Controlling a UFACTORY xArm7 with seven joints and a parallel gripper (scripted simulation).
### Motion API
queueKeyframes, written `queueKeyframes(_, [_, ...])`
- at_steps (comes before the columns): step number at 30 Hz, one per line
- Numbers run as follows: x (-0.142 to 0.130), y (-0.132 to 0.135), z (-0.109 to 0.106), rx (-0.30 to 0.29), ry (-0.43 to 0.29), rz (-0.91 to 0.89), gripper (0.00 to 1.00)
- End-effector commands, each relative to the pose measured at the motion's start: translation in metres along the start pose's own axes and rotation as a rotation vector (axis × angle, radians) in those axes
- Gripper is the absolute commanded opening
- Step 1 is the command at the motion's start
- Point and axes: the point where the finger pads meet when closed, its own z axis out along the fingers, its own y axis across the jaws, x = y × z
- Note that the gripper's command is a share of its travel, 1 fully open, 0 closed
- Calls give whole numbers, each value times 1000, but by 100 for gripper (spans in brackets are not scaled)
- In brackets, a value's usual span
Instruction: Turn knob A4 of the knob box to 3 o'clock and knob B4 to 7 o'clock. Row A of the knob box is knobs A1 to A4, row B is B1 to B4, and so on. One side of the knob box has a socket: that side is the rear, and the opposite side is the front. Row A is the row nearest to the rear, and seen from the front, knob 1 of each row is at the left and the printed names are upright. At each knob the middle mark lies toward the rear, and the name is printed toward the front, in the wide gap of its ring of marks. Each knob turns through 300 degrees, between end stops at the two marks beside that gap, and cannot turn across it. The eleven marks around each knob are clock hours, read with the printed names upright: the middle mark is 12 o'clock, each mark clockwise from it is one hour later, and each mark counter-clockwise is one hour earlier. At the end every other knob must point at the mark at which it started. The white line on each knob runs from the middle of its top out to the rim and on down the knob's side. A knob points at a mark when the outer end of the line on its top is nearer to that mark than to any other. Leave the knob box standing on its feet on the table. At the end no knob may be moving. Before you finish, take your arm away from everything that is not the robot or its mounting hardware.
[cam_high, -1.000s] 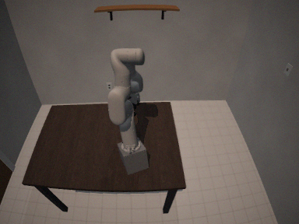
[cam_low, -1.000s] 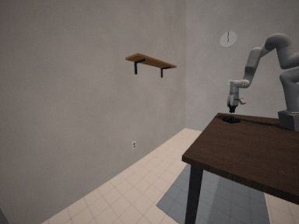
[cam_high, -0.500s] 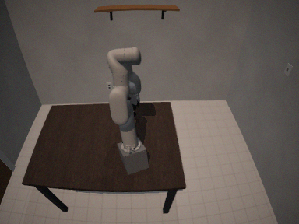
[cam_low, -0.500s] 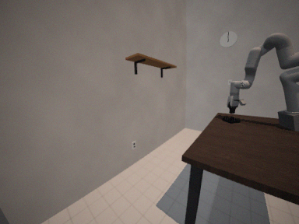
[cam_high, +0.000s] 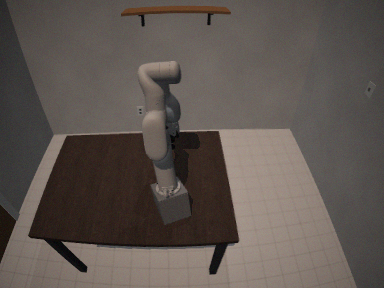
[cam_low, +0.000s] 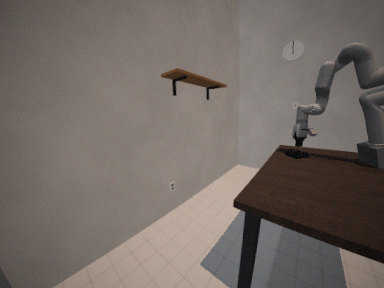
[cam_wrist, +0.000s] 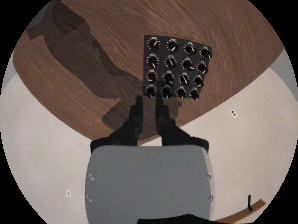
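Table (cam_high: 100, 190) (cam_low: 320, 185) (cam_wrist: 110, 30): carries knob box (cam_low: 297, 154) (cam_wrist: 162, 52), upper centre of wrist frame, presumably flat for turning. Arm (cam_high: 155, 135) (cam_low: 325, 80) arches over, wrist bent downward. Gripper (cam_high: 173, 146) (cam_low: 299, 145) (cam_wrist: 149, 103) points down, parted narrowly, grasping nothing; spacing probably suits one knob.

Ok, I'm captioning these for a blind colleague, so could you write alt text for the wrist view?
A gripper with its two dark fingers slightly apart points toward a black knob box on a brown wooden table. The box carries sixteen knobs in a four-by-four grid, and the arm's shadow falls across the wood.
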Motion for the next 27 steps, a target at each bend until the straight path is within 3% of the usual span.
queueKeyframes(1, [-6, 3, 20, 3, 15, 0, 19])
queueKeyframes(27, [-6, 3, 24, 3, 15, 0, 19])
